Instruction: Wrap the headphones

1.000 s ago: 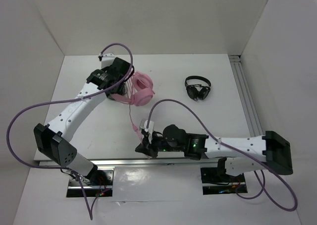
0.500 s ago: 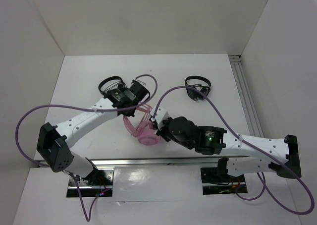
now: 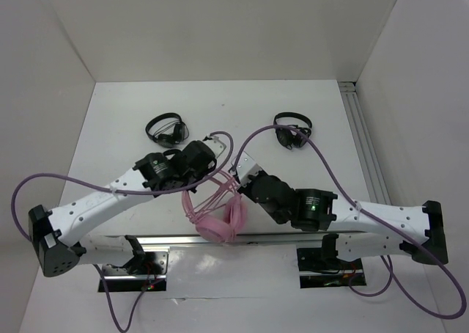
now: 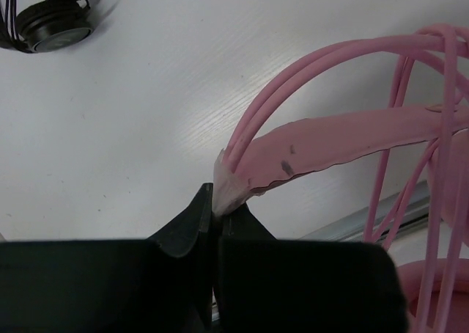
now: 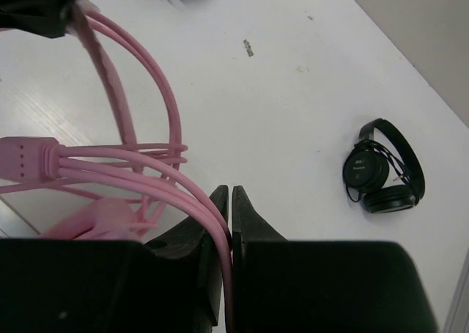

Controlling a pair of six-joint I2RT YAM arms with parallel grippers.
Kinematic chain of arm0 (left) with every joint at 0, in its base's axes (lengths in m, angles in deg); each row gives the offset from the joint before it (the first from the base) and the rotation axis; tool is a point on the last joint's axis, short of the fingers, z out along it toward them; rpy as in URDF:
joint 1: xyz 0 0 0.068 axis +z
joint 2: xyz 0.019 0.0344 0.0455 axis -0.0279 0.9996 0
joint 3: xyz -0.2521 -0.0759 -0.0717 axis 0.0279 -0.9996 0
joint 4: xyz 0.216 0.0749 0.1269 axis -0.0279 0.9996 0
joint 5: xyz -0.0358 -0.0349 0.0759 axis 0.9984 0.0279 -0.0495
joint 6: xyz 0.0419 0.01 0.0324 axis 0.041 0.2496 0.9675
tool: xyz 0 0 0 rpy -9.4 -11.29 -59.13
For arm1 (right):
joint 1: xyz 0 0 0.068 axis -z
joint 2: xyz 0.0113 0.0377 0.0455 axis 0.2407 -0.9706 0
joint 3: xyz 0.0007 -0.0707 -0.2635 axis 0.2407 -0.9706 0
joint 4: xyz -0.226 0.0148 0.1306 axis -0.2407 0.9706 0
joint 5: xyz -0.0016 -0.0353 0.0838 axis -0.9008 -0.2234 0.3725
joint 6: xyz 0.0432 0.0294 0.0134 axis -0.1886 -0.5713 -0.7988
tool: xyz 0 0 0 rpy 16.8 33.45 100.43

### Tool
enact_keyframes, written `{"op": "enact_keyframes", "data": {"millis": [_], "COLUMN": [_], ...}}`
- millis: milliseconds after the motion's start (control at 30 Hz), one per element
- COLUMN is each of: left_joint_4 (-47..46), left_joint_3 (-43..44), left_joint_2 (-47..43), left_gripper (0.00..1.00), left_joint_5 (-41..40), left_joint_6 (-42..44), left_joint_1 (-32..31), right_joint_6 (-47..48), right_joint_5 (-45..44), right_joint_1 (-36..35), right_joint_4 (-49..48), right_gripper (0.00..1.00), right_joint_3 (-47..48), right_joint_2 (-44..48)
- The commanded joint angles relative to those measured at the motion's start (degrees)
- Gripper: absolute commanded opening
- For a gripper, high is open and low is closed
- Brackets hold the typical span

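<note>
1. Moved a lot in the last second: the headphones (image 3: 218,223) were out on the far-left part of the table (image 3: 117,113) and are now at the middle of the near edge, earcups (image 3: 236,214) right by the rail (image 3: 278,238). Both arms swung in with them. The left black set (image 3: 165,130), hidden under the left arm a second ago, shows again.
2. Left claw (image 4: 216,201): clenched tight, pinching the pale end of the headband (image 4: 330,146), where the flat strap and the two thin hoops come together.
3. Right claw (image 5: 230,194): jaws nearly together, just a slit, and a strand of the cable (image 5: 146,173) runs down into that slit, so it's gripping the cable.
4. From the top the two claws sit just beside each other mid-table, with the headband stretched between them and the earcups on the near side.
5. Several cable loops cross over the headband hoops between the claws.
6. Can't tell if the earcups rest on the table or hang off the claws.
7. Right black set (image 3: 293,131) is on the far side, well apart from the pink stuff. The right arm's purple lead (image 3: 326,168) passes in front of it in the top view.
</note>
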Motion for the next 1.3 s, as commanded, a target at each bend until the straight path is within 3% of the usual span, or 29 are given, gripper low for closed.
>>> {"op": "enact_keyframes", "data": {"millis": [0, 200, 533, 833, 900, 933, 1033, 1100, 1267], "left_joint_4": [-1.15, -1.67, -2.29, -2.37, -3.78, -4.31, -6.06, -7.21, -8.97], "left_joint_3": [0.86, 2.0, 9.11, 13.07, 13.07, 13.07, 13.07, 13.07, 13.07], "left_joint_2": [-4.65, -11.42, -15.82, -12.57, -12.57, -12.57, -12.57, -13.1, -12.4], "left_gripper": [0.0, 0.0, 0.0, 0.0, 0.0, 0.0, 0.0, 0.0, 0.0], "left_joint_5": [7.42, 11.22, 11.04, 6.92, 5.95, 5.25, 4.02, 6.1, 15.68], "left_joint_6": [3.7, 5.46, 6.16, 3.96, 2.48, 1.69, -0.86, -1.4, -2.1], "left_joint_1": [-0.31, -0.31, -0.31, -0.31, 1.35, 1.97, 5.31, 8.21, 13.13], "right_joint_6": [1.3, 2.61, -0.37, -1.43, -2.48, -2.48, -5.11, -6.26, -9.6], "right_joint_5": [-6.52, -7.85, -0.29, -1.24, -1.26, -1.26, -1.78, -1.78, -3.44], "right_joint_1": [0.6, 2.44, 4.21, 5.34, 5.35, 5.87, 6.4, 6.4, 7.46], "right_joint_4": [-6.89, -14.78, -18.93, -22.97, -22.98, -22.28, -21.66, -21.66, -21.48], "right_gripper": [0.12, 0.12, 0.2, 0.49, 0.61, 0.61, 0.73, 0.82, 0.86], "right_joint_3": [-1.26, -5.29, -9.0, -11.2, -11.72, -11.72, -13.47, -14.88, -16.82], "right_joint_2": [2.33, 3.64, 4.7, 4.7, 5.31, 5.32, 7.33, 8.21, 8.83]}}
